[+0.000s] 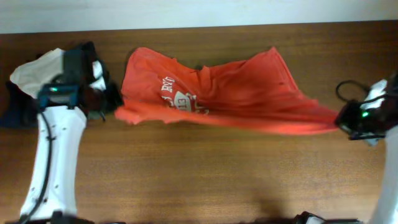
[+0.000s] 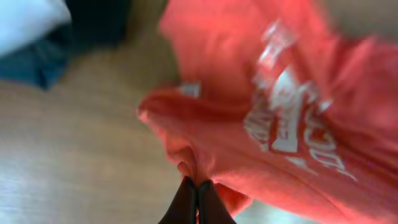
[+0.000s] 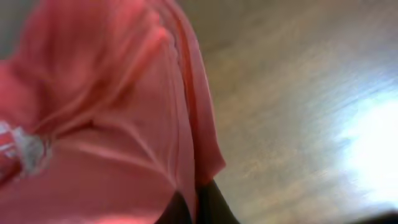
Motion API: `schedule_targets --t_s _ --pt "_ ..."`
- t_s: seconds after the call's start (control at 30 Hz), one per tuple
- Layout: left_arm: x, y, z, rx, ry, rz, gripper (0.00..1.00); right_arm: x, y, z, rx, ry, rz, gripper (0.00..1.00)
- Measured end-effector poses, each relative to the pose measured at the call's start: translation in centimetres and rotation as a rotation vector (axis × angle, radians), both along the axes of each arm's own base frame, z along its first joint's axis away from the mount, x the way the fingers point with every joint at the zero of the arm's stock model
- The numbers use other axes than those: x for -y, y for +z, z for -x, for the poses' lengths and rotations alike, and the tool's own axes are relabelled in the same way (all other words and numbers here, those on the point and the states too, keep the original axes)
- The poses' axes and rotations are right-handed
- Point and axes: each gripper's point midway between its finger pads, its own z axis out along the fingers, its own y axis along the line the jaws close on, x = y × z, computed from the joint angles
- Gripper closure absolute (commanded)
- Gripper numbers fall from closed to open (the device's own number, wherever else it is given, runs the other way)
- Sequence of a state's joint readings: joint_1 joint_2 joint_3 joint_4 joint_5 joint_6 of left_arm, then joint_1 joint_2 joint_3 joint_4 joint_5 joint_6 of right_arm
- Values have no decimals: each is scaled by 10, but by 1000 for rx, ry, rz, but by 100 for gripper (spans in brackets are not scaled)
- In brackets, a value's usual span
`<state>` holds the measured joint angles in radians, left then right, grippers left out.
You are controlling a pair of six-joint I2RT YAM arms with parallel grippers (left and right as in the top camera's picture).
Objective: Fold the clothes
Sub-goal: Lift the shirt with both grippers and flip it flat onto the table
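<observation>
**Orange-red T-shirt held at both ends over a wooden table**

The left gripper (image 1: 111, 101) has its two dark fingers (image 2: 184, 206) pressed together on a bunched fold at the left edge of the T-shirt (image 1: 242, 93). In the left wrist view, the fabric (image 2: 249, 143) rises from that pinch and spreads up and to the right. The right gripper (image 1: 344, 121) pinches the opposite end of the shirt. In the right wrist view, its jaws stand narrow with a hem of the cloth (image 3: 118, 124) drawn down between them (image 3: 196, 208).

The shirt runs across the upper middle of the table (image 1: 186, 180), between the two grippers. It is broad and rumpled on the left and tapers to a point at the right gripper. White lettering (image 1: 180, 98) shows on its left half; it is blurred in the left wrist view (image 2: 292, 121) and cannot be read.

At the left end of the table, beside the left arm, lie a white garment (image 1: 32, 71) and dark garments (image 1: 15, 111).
</observation>
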<state>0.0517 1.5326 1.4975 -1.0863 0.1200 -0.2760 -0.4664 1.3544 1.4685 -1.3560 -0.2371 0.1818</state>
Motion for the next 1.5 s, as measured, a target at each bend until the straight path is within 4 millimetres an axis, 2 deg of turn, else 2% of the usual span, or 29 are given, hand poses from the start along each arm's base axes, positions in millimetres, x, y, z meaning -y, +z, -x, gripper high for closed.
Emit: schedule_targets --t_s 0.07,0.13,0.17,0.2,0.23,0.3,0.4,0.47,0.57,0.63,0.67,0.7,0.73,0.77,0.83,0.87,0.9,0.93,0.97,1.03,1.07,1.1,1.13,1.17,1.2,1.23,1.27,1.4,1.5 --pt "2 55 -3 111 -10 3 100 -5 54 7 96 51 61 96" --pt "3 105 -2 217 -16 0 100 -7 87 12 154 76 111 96" --pt "4 135 0 290 -19 0 100 -6 103 13 193 79 142 96" --pt "4 153 2 338 -20 -2 100 -5 114 13 220 82 165 96" --pt "5 180 7 413 -21 -6 100 -2 136 13 275 81 215 96" --pt "5 231 25 560 -21 -17 100 3 162 12 347 66 283 96" --pt "6 284 45 742 -21 -29 100 10 196 5 459 49 362 96" --pt "6 292 47 773 -21 -31 100 13 195 1 458 47 365 96" --pt "4 272 11 717 -22 -27 100 24 173 -34 409 68 308 96" --pt "4 253 -33 689 -28 -19 100 35 153 -72 398 94 257 96" --pt "4 234 -64 667 -36 -12 100 41 140 -93 391 107 234 96" --pt "4 221 -86 655 -38 -10 100 44 133 -111 402 119 224 96" --pt "7 215 -117 697 -51 -4 100 47 122 -142 430 149 219 96" --pt "8 206 -146 726 -57 -1 100 46 119 -159 454 167 223 96" --pt "10 205 -197 860 -75 3 100 39 130 -204 584 216 271 96" --pt "10 197 -211 876 -79 5 100 34 135 -213 618 230 281 96" --pt "10 196 -221 908 -80 5 100 32 154 -228 710 238 317 96" --pt "9 205 -232 978 -81 -1 100 28 174 -238 791 237 340 96" --pt "7 220 -234 1033 -78 -6 100 31 207 -241 889 200 353 96" --pt "1 271 -225 1146 -63 -25 100 37 234 -234 947 166 360 96" --pt "-2 307 -215 1223 -58 -36 100 45 256 -224 986 144 374 96" --pt "-9 355 -195 1330 -50 -53 100 53 273 -211 1006 121 389 96" --pt "-11 366 -187 1346 -47 -58 100 55 278 -200 995 109 381 96" --pt "-13 388 -163 1345 -49 -59 100 55 276 -190 967 105 368 96" --pt "-11 378 -143 1230 -64 -39 100 55 263 -177 894 100 347 96" --pt "-9 368 -135 1168 -75 -24 100 56 242 -168 807 93 324 96" --pt "-6 332 -125 999 -76 5 100 57 220 -163 721 90 304 96" --pt "18 137 -99 239 -103 99 100 64 84 -141 274 110 193 96" --pt "38 33 -80 -167 -147 121 100 59 -4 -120 33 130 100 96"
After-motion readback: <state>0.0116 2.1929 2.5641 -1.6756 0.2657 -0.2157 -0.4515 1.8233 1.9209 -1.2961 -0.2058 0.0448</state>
